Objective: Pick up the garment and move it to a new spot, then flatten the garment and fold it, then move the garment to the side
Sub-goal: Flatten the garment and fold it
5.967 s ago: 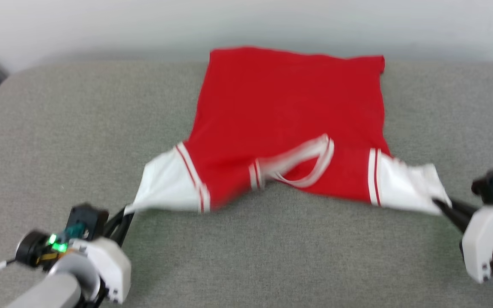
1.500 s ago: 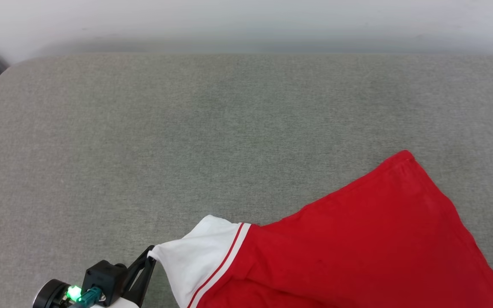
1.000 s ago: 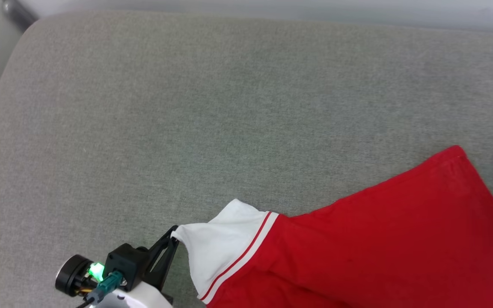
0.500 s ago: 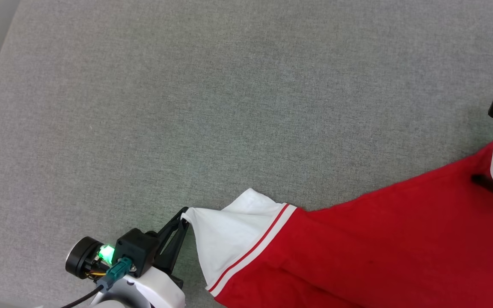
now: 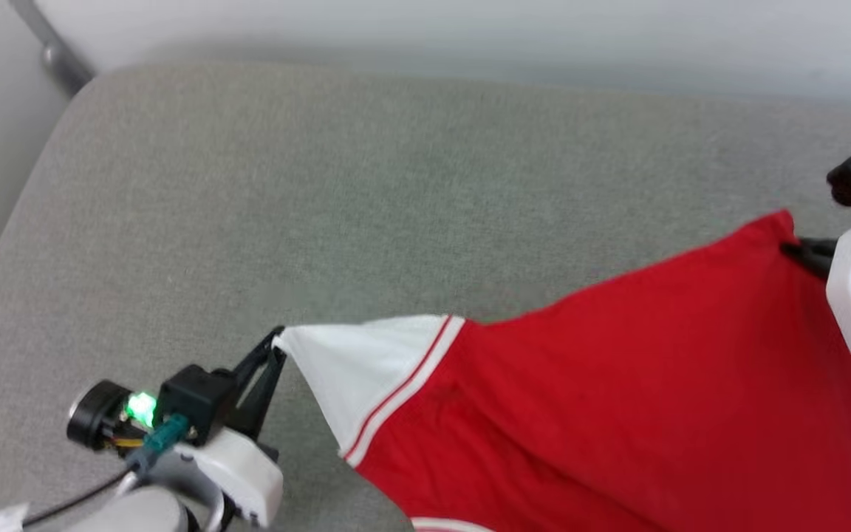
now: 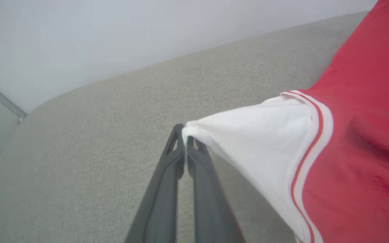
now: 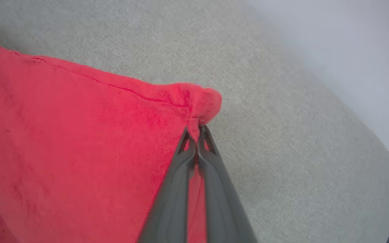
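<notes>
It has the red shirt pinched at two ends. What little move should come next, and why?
Probably lift both arms, holding that edge stretched: the left fingers pinch the white sleeve tip, the right fingers the red hem corner, and the shirt runs fairly straight between them.

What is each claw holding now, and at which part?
Both hold the red shirt. The left claw pinches the tip of its white sleeve; the right claw pinches a red corner.
</notes>
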